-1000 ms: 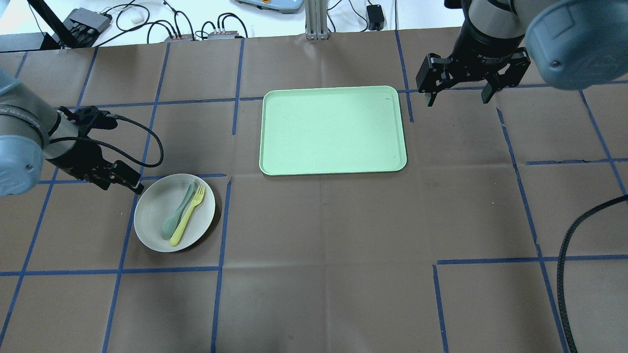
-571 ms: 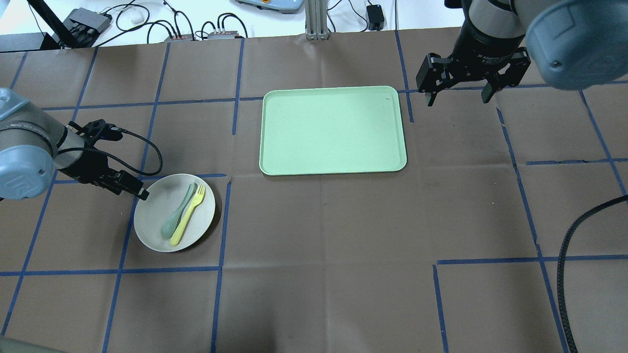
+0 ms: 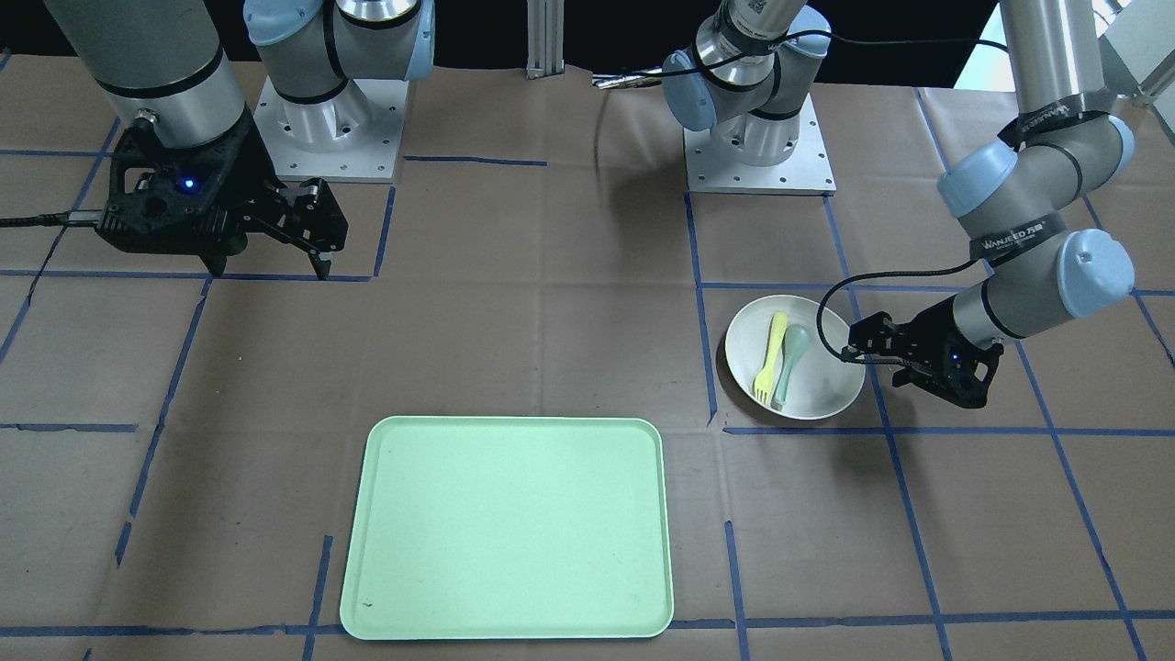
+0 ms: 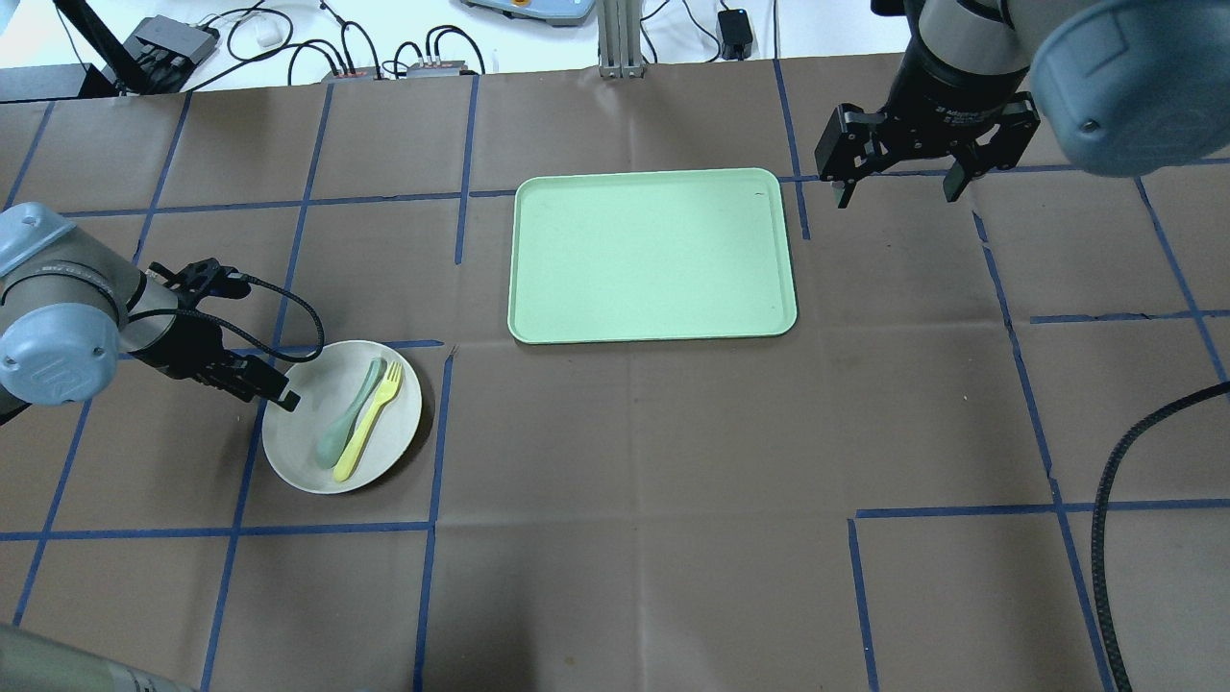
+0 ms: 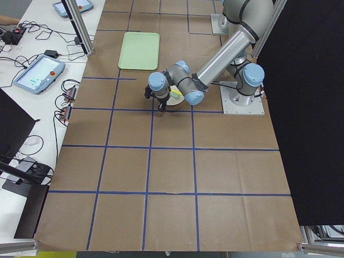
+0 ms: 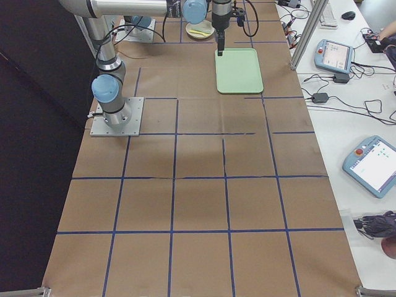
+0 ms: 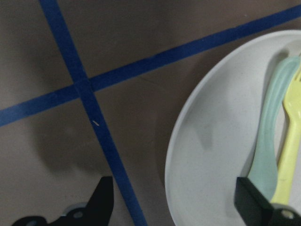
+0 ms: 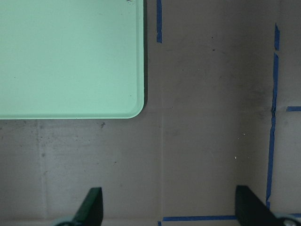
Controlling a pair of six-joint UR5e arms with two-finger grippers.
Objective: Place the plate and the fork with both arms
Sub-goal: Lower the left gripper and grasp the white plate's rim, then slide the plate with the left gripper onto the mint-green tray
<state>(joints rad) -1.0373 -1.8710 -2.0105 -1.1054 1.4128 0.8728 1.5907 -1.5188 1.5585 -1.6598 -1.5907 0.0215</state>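
The off-white plate (image 4: 293, 447) sits on the table's left side and also shows in the front view (image 3: 826, 390). The pale-yellow fork (image 4: 370, 423) lies in it beside a grey-green spoon (image 4: 344, 420). My left gripper (image 4: 274, 394) is open at the plate's left rim. In the left wrist view its gripper (image 7: 176, 207) straddles the rim of the plate (image 7: 207, 155): one finger is outside on the paper, and the other is inside near the handle of the fork (image 7: 291, 155) and the bowl of the spoon. My right gripper (image 4: 898, 187) is open and empty, hovering beside the tray's far right corner.
The mint-green tray (image 4: 653, 255) lies mid-table with nothing on it, and its corner shows in the right wrist view (image 8: 70, 56). Brown paper with blue tape lines covers the table. Cables and boxes lie along the far edge (image 4: 173, 38). A black cable (image 4: 1115, 500) hangs at the right.
My left gripper has come down at the plate's left edge and now sits over its rim. The right arm, plate, fork and spoon have not moved.
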